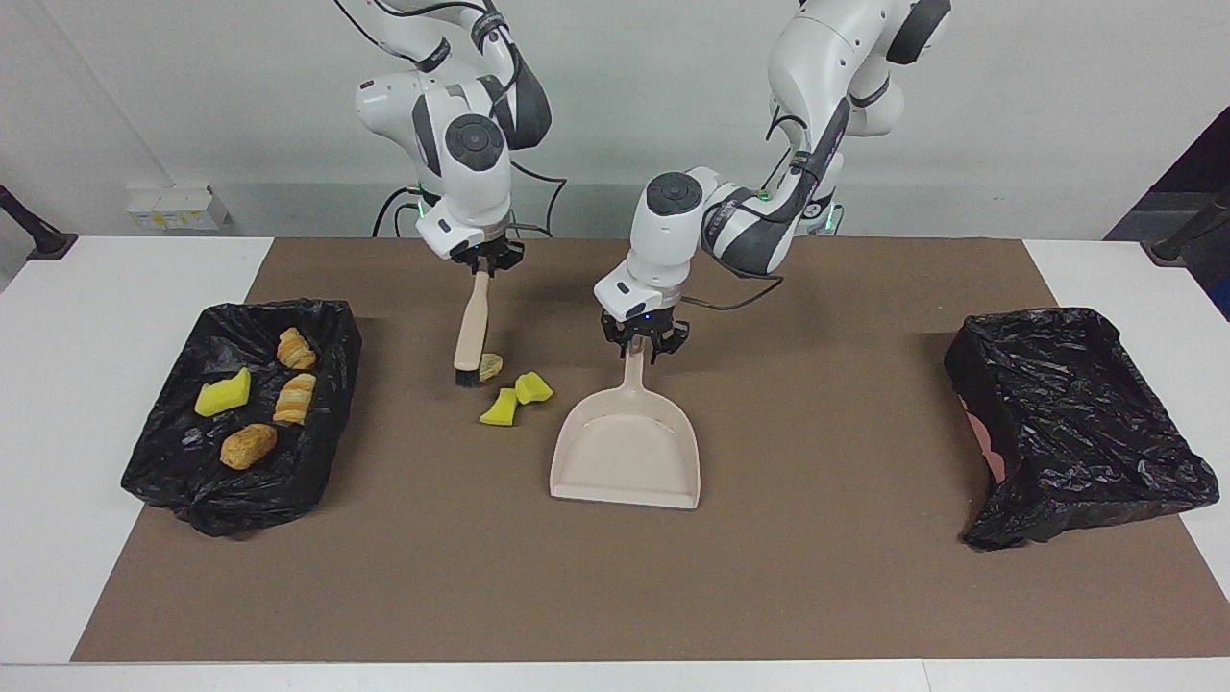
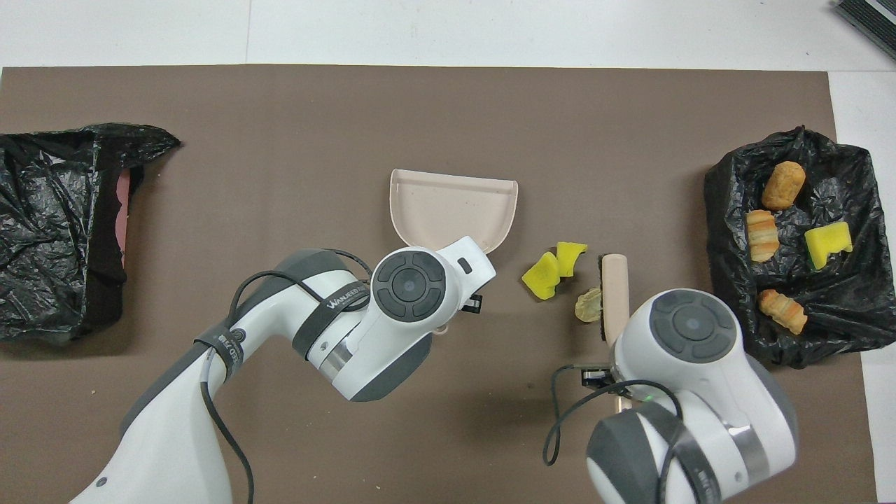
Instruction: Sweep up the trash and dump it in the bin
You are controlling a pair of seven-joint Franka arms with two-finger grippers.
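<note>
The left gripper (image 1: 643, 343) is closing its jaws on the handle of the flat beige plastic dustpan (image 1: 627, 452), which lies on the brown mat (image 1: 817, 577) of the worktop. The right gripper (image 1: 483, 264) grips the beige brush (image 1: 470, 332), its bristles down beside a tan bread-like lump (image 1: 491, 365). Two yellow sponge pieces (image 1: 514, 397) lie between the lump and the dustpan. More scraps sit in the black bag-lined bin (image 1: 317, 461).
</note>
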